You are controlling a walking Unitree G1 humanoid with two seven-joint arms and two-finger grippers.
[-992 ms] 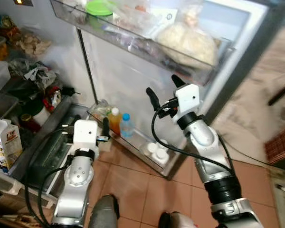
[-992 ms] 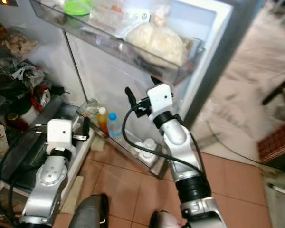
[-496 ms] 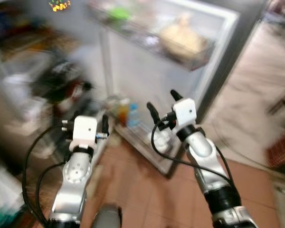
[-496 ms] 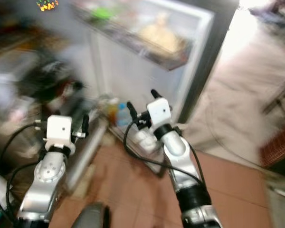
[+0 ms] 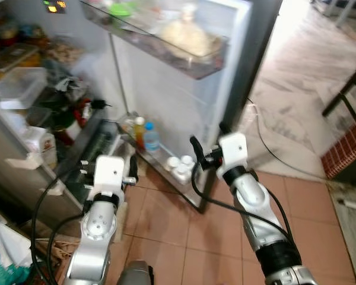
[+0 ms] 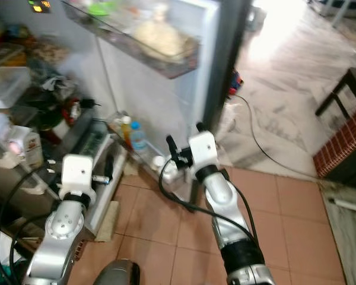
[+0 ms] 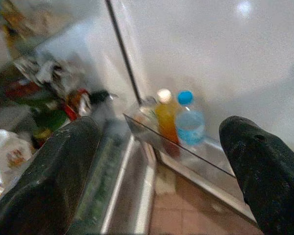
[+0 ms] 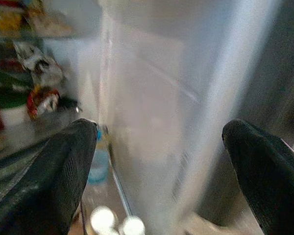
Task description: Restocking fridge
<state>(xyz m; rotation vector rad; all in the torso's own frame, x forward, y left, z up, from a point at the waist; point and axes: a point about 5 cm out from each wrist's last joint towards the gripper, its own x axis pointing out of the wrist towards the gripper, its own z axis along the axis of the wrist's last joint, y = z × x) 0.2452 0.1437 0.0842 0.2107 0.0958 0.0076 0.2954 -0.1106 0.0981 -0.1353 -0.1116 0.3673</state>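
Fridge door (image 5: 184,89) stands open before the robot, fridge interior (image 5: 41,101) crowded with food at the robot's left. Upper door shelf (image 5: 160,44) holds a pale bagged lump and a green lid. Lower door rack (image 5: 166,172): orange bottle (image 7: 165,117) touching blue-capped bottle (image 7: 188,125), white-capped jars (image 5: 179,169) further along. Left hand (image 7: 157,166) empty, fingers wide, aimed at the bottles. Right hand (image 8: 159,171) empty, fingers wide, near the door edge. Cable (image 5: 273,154) trails on the floor.

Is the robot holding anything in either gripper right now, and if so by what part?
Nothing is held. The left gripper and right gripper are both open and empty.
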